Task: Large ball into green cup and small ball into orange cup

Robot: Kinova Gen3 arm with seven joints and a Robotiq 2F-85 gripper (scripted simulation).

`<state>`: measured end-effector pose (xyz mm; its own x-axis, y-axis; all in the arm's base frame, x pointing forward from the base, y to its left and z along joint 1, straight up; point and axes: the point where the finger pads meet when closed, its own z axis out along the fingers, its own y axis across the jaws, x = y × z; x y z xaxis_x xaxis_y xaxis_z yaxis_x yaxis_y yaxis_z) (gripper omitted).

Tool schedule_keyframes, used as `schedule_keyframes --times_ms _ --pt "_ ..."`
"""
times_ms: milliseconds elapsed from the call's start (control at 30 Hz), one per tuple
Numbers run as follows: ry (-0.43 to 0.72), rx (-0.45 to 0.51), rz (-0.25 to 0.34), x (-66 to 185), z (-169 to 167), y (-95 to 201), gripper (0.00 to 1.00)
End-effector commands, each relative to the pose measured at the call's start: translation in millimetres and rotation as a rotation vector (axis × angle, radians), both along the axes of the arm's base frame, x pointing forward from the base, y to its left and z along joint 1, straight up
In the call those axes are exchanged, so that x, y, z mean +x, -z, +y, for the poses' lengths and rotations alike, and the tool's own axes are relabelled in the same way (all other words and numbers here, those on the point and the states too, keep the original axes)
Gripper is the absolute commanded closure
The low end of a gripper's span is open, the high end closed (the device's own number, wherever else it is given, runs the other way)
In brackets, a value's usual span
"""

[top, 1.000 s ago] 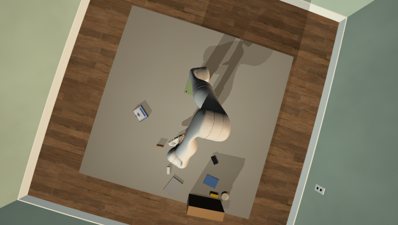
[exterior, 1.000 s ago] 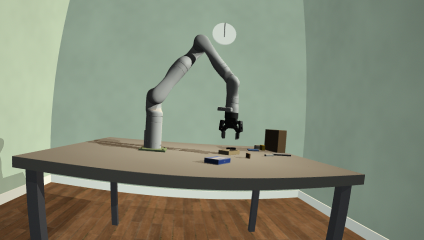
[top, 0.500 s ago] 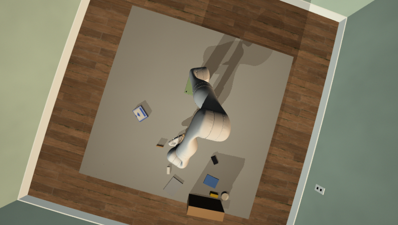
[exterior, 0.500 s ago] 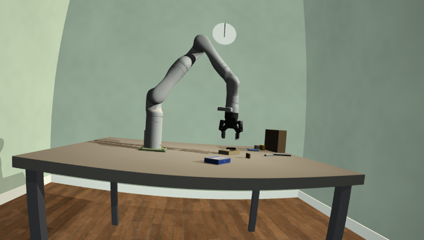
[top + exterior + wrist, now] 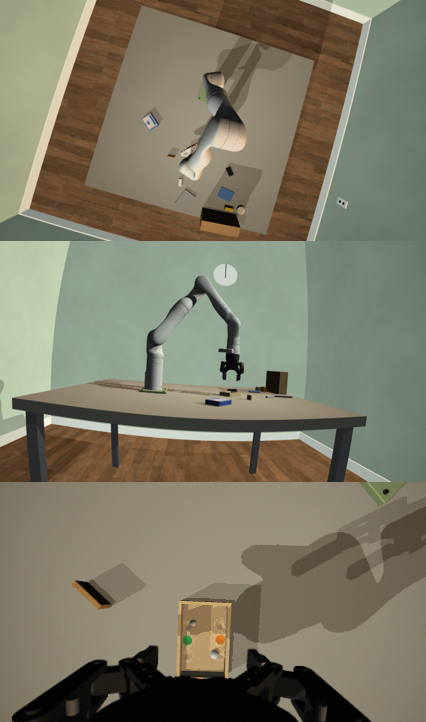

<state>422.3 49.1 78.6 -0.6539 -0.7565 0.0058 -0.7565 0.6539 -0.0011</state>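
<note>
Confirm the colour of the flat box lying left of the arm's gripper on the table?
Blue flat box with a white top panel; clearest in the top view.
</note>
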Motion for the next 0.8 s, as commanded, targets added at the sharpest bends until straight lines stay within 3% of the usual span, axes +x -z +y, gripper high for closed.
schedule_keyframes --times_ms 0,100,133,767 --pt "0.000 0.000 -0.002 0.5 0.1 -0.6 0.00" --pt "0.000 0.000 -0.002 0.5 0.1 -0.6 0.00" --pt "0.000 0.000 -0.002 0.5 0.1 -0.6 0.05" --pt "0.000 0.000 -0.002 0.5 0.1 -0.6 0.05"
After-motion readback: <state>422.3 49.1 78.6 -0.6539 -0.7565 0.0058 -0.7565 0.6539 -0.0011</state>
